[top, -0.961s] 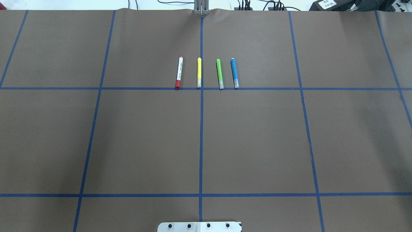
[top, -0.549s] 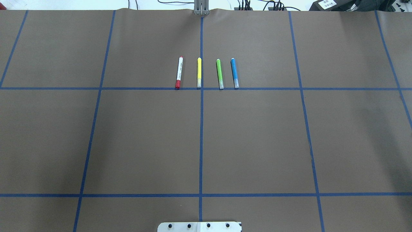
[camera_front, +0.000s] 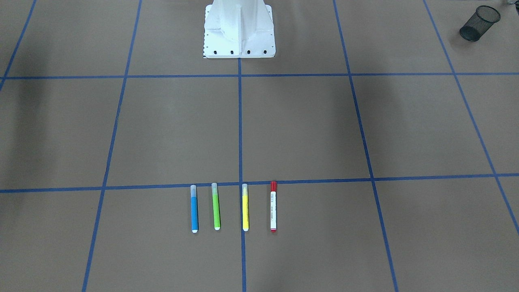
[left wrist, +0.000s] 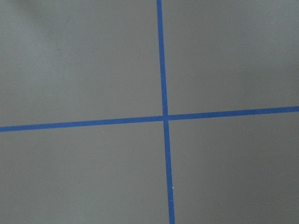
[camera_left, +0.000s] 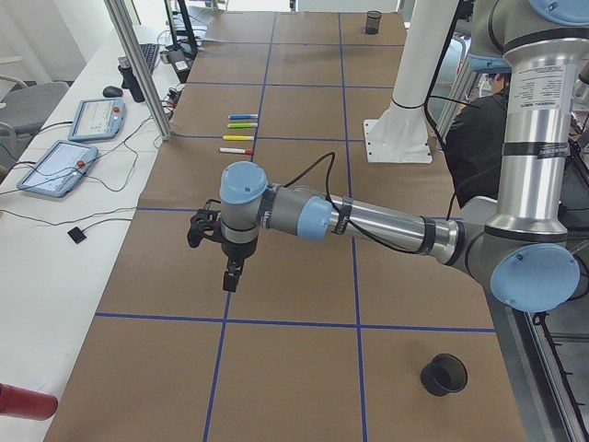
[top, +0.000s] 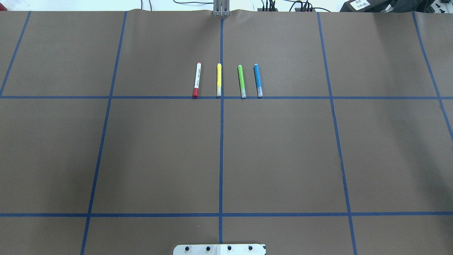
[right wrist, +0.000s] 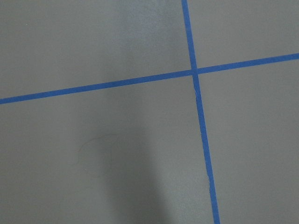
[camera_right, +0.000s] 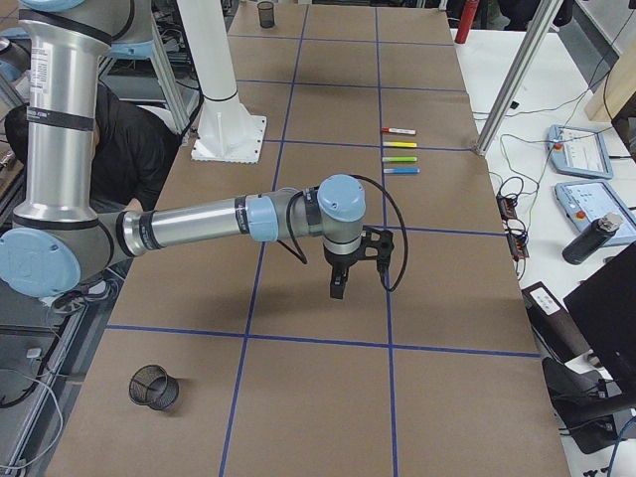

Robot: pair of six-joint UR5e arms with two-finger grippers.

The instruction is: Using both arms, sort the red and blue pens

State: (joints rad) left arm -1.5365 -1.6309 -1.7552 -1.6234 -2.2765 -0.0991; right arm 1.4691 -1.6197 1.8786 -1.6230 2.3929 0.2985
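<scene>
The red pen (top: 197, 79) (camera_front: 273, 207), white-barrelled with a red cap, lies at the left end of a row of markers in the overhead view. At the row's right end lies the blue pen (top: 258, 80) (camera_front: 194, 209). Both arms show only in the side views. My left gripper (camera_left: 232, 276) hangs above the brown mat, well short of the red pen (camera_left: 236, 151). My right gripper (camera_right: 338, 288) hangs likewise, away from the blue pen (camera_right: 401, 170). I cannot tell whether either is open or shut. Both wrist views show only mat and blue tape lines.
A yellow marker (top: 219, 79) and a green marker (top: 241, 81) lie between the two pens. The white pedestal (camera_front: 239, 28) stands at the robot's side. One black mesh cup (camera_left: 444, 374) stands near the left arm's base, another (camera_right: 154, 388) near the right arm's base.
</scene>
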